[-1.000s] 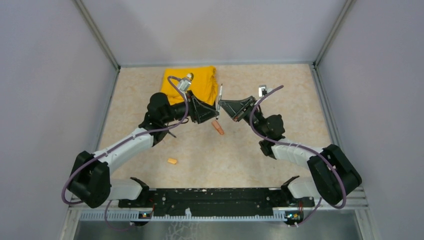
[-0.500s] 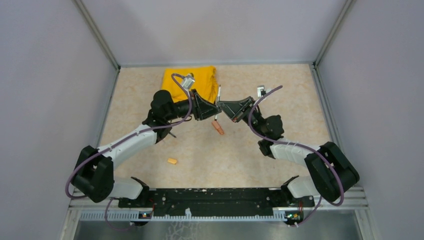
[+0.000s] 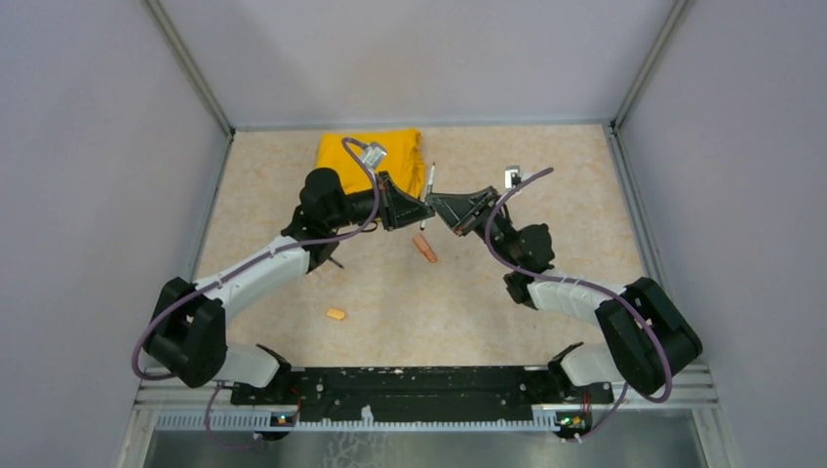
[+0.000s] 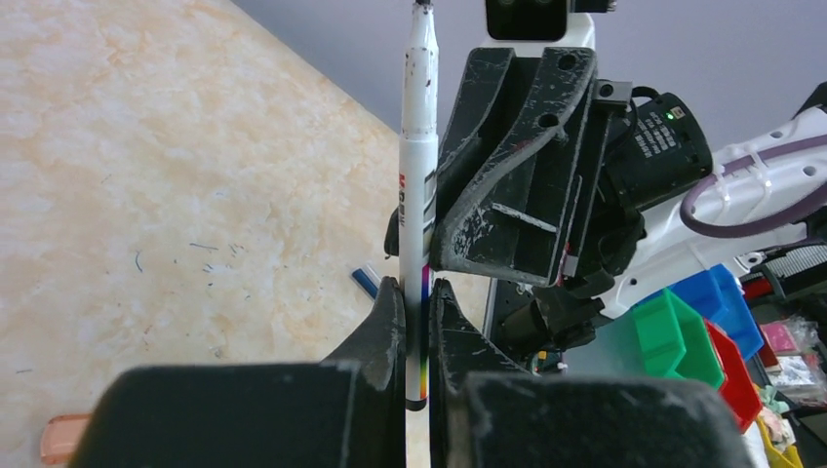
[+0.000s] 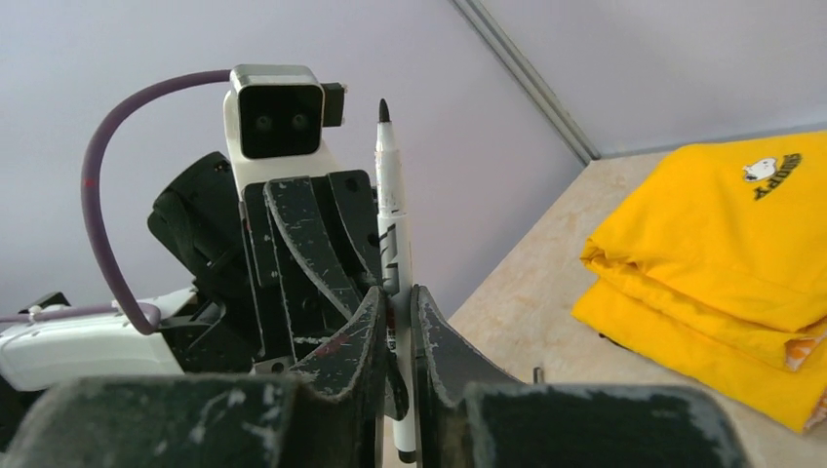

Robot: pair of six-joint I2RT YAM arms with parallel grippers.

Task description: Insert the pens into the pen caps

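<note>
A folded yellow cloth (image 3: 375, 156) is seen on the bench (image 3: 546, 292) just beyond the left pincer (image 4: 417, 297), on its far side. An orange marker (image 3: 424, 249) lies on the bench near both pincers, on their near side and apart from them. An orange cap (image 3: 335, 314) is found well apart from the pincers, nearer the arm bases and off to the left. A thin dark pen (image 3: 335, 261) is partly covered by the left forearm. A blue cap (image 4: 365, 282) is seen on the bench over on the right arm's side, beyond the left pincer's fingers. Coloured bins (image 4: 697, 336) are visible past the right arm in the left wrist view.

In the left wrist view, much of what lies beyond is blocked by the black body of the right pincer (image 5: 395, 302). In the right wrist view, the left pincer and its camera stand likewise in the way.

A white pen (image 4: 420, 166) is held upright, its bare dark tip uppermost. Both pincers are drawn in narrow and clamped on it from opposite sides, the pen being pinched between each pair of fingers at its lower half. Most of the pen's length rises above the fingertips, and a short end is seen projecting below the right pincer's fingers.
</note>
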